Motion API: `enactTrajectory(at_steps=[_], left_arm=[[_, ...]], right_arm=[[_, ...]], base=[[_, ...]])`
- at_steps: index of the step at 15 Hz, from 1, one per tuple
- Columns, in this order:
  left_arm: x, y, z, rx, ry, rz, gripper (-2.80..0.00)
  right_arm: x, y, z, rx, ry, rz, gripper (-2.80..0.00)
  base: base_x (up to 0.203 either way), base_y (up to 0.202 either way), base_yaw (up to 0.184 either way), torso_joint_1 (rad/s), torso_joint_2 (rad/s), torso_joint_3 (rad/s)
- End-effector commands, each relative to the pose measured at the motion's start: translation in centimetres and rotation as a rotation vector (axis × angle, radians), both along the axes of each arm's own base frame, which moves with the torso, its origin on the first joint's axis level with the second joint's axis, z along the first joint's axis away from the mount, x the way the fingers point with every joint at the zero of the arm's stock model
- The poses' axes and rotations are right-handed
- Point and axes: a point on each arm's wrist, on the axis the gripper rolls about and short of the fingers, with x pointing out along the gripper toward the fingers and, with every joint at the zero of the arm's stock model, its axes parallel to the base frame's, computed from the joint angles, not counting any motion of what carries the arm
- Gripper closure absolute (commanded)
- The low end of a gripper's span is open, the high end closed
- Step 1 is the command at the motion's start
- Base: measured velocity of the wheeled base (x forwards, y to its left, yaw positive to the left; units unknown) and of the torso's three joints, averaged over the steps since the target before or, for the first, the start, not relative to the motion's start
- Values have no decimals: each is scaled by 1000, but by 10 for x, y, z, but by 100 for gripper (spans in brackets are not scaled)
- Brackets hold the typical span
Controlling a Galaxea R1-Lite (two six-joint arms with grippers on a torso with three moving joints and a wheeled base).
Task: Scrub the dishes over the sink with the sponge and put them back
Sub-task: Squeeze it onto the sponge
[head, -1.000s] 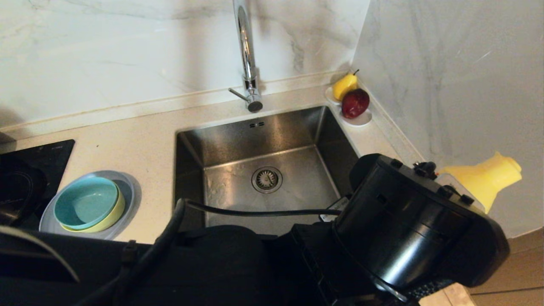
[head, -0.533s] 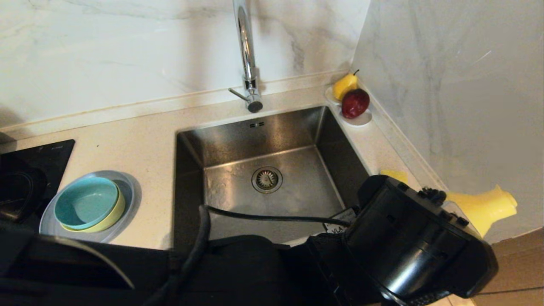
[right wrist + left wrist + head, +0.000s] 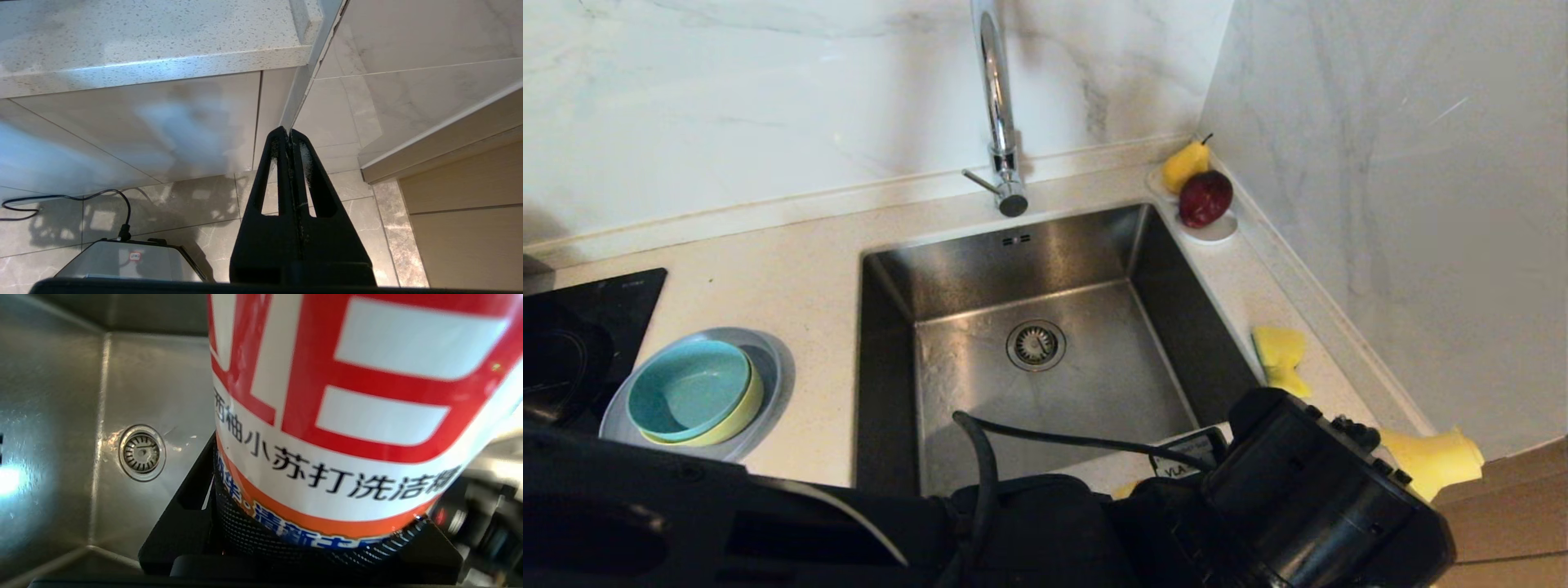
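The left claw (image 3: 327, 539) is clamped on a detergent bottle (image 3: 347, 416) above the sink (image 3: 1045, 343); the right claw (image 3: 289, 139) hangs closed below the worktop (image 3: 143, 36).

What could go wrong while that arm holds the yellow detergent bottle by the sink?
The left arm's jaws hold the detergent bottle tilted on its side near the counter's end; it might slip out or drip. The arm hangs close to the sponge, which lies on the narrow counter strip beside the sink, so a careless swing could knock it into the basin.

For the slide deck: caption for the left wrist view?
Left gripper holds a detergent bottle above the sink, drain beside it.
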Motion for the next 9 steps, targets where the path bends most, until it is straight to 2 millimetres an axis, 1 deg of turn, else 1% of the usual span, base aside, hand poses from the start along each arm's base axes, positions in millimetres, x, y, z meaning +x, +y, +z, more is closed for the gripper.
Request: enactTrajectory(at_steps=[1, 5, 6, 8, 9], left_arm=[[1, -2, -8, 51, 9, -3, 0], [5, -9, -31, 128, 35, 0, 0], [6, -9, -33, 136, 39, 3, 0], [14, -9, -44, 174, 39, 38, 0], [16, -9, -45, 180, 36, 47, 0]], right_arm=[[0, 0, 0, -1, -1, 0, 0], [0, 0, 0, -1, -1, 0, 0], [0, 0, 0, 0, -1, 1, 0], [0, 0, 0, 0, -1, 0, 0], [0, 0, 0, 0, -1, 1, 0]], base=[[0, 0, 0, 0, 0, 0], [0, 0, 0, 0, 0, 0], [0, 0, 0, 0, 0, 0], [0, 0, 0, 0, 0, 0], [0, 0, 0, 0, 0, 0]])
